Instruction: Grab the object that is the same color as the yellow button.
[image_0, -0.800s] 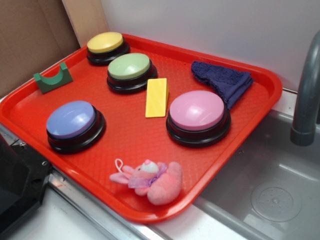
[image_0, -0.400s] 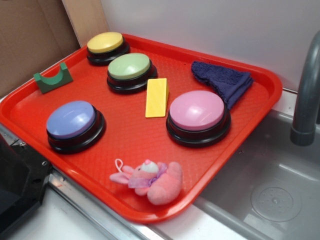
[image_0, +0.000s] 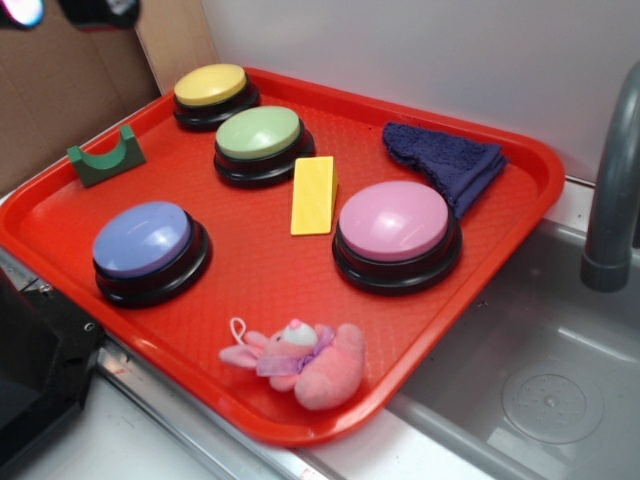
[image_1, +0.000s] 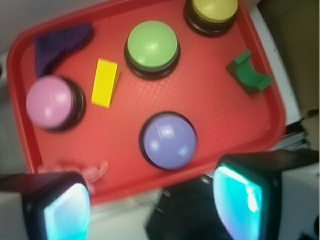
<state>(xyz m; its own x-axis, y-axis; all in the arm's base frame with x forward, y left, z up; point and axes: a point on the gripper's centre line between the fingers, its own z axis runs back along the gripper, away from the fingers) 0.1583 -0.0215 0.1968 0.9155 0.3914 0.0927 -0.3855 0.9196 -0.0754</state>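
The object, a small yellow wedge block (image_0: 313, 195) (image_1: 105, 82), lies on the red tray (image_0: 260, 270) between the green and pink buttons. At the tray's far corner stands the yellow button (image_0: 210, 88) (image_1: 215, 10). My gripper (image_0: 62, 10) shows only at the top left edge of the exterior view, high above the tray's left side. In the wrist view the gripper (image_1: 152, 205) is open, its cyan pads (image_1: 67, 212) wide apart with nothing between them. It hangs over the tray's left side, far from the wedge.
The tray also holds a green button (image_0: 258, 135), a pink button (image_0: 395, 225), a blue-purple button (image_0: 143, 240), a green arch block (image_0: 105, 157), a navy cloth (image_0: 445, 160) and a pink plush bunny (image_0: 300, 360). A sink (image_0: 540, 390) and faucet (image_0: 612, 190) are at the right.
The gripper has come into the exterior view at the top left corner. Nothing on the tray has moved.
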